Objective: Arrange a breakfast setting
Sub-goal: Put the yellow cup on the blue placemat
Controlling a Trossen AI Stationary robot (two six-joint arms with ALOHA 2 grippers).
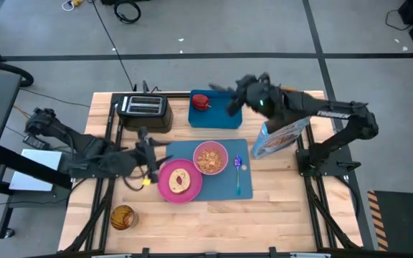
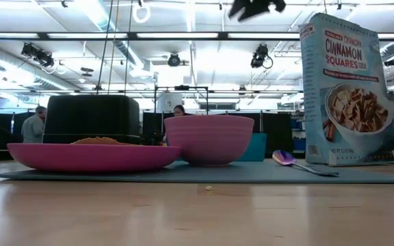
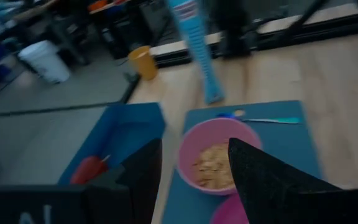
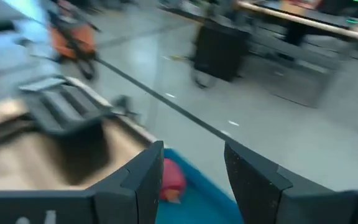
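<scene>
A toaster [image 1: 144, 109] stands beside a blue tray [image 1: 217, 117]; a cereal box [image 1: 281, 137] stands upright on the surface [image 1: 278, 215].

Both arms are dark, nearly black, built of slim tube-like links joined by rounded, bulkier joints. The right arm [image 1: 321, 115] carries pale lettering along its forearm and a small green light near its wrist, while the left arm [image 1: 84, 147] has thin black cables looped beside it and a small yellow piece close to its wrist. Seen from the wrists, each gripper's fingers [image 3: 263, 177] are broad, flat, matte black plates that taper to a blunt point, with a faintly grainy surface.
</scene>
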